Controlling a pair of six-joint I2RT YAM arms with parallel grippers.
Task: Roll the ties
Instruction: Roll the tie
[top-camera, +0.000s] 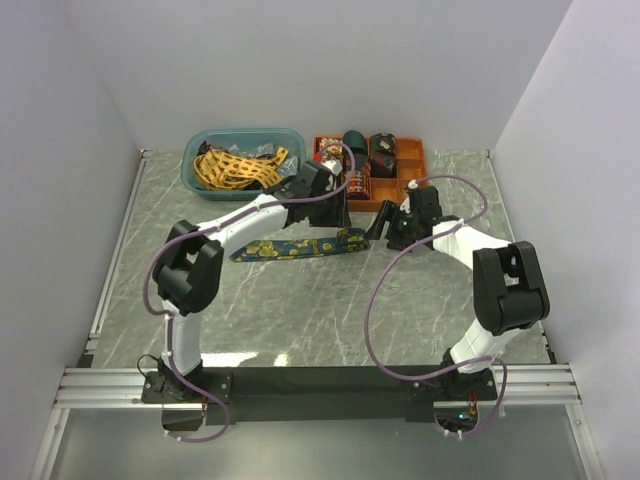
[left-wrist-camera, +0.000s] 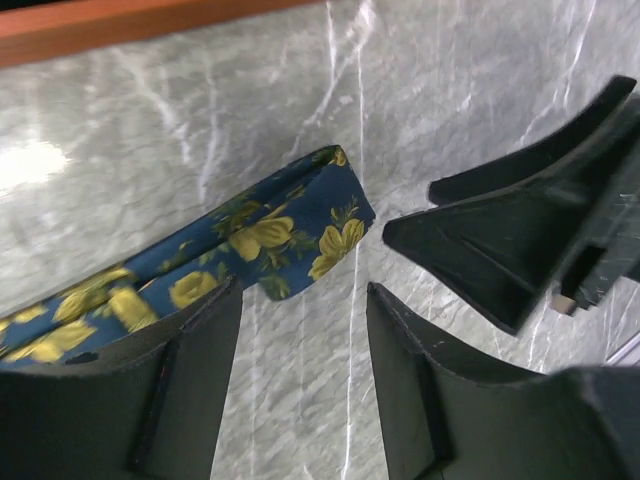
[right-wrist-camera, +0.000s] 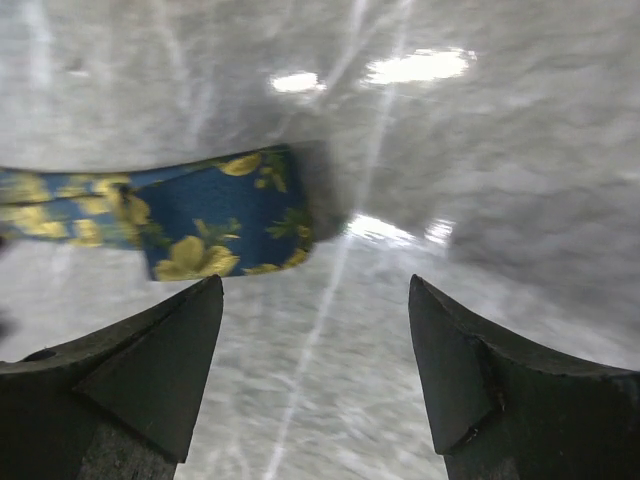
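Blue cloth with yellow flowers: the tie (top-camera: 300, 246) lies flat and unrolled along the grey marble surface (top-camera: 300, 320), between my two arms.

Step in hand, as I judge it: taking hold of its right end to start the roll. That end looks slightly folded back on itself.

Left pincer (left-wrist-camera: 303, 300): jaws partway apart with bare surface between them. The tie runs past one finger; touching or not, I cannot tell. Nothing pinched.

Right pincer (right-wrist-camera: 315, 290): jaws spread wide, empty, hovering just short of the same end.

Next move calls for one pincer to pinch that end and turn it over while the other steadies the strip. Slack thin cloth, likely to skew.

Yellow lattice tie (top-camera: 235, 168) lies in the teal tub (top-camera: 195, 180); rolled ties (top-camera: 384, 152) sit in the orange tray (top-camera: 415, 166)
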